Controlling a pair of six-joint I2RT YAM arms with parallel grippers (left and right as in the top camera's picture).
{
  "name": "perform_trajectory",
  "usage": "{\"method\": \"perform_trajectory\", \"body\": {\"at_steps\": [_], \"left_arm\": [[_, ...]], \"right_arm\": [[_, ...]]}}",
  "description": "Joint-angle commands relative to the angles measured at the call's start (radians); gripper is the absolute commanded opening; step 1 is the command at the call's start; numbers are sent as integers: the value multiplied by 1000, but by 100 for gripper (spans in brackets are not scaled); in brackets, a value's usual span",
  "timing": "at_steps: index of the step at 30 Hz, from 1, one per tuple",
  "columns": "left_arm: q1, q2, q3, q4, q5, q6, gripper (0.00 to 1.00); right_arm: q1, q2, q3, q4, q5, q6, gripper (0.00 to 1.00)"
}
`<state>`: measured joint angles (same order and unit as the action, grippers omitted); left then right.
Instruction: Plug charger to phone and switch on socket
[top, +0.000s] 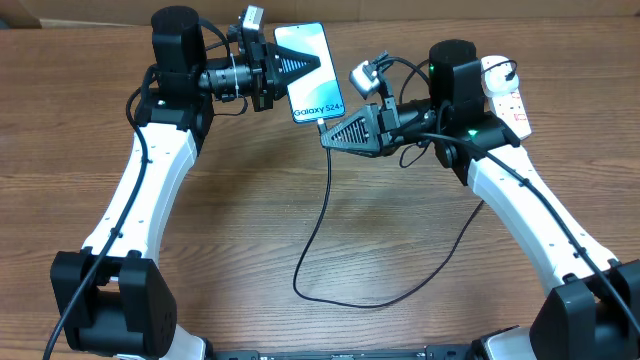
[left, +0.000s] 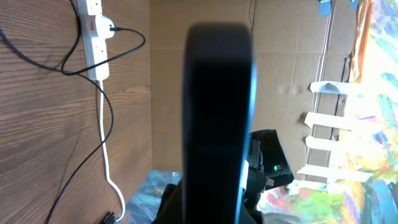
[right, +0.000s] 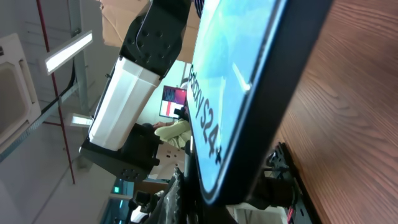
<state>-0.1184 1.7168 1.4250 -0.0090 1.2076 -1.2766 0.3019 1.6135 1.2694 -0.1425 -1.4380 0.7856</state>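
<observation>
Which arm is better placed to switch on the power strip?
Right: the power strip lies beside the right arm, while the left arm holds the phone on the far side.

The phone (top: 308, 72), slim with a light-blue screen and dark "Galaxy S24+" text near its lower short edge, sat tilted at upper centre. The thin black charger (top: 328, 195) ran from that edge down into a loop, then right. The white, red-switched socket (top: 510, 95) lay upper right.
</observation>
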Motion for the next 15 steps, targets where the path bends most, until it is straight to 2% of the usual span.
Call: {"method": "perform_trajectory", "body": {"at_steps": [1,15], "left_arm": [[-13,-17,18,10,38,11,4],[-13,-17,18,10,39,-6,4]], "right_arm": [[-14,5,7,5,-10,0,4],[-13,18,6,-2,-10,4,4]]}}
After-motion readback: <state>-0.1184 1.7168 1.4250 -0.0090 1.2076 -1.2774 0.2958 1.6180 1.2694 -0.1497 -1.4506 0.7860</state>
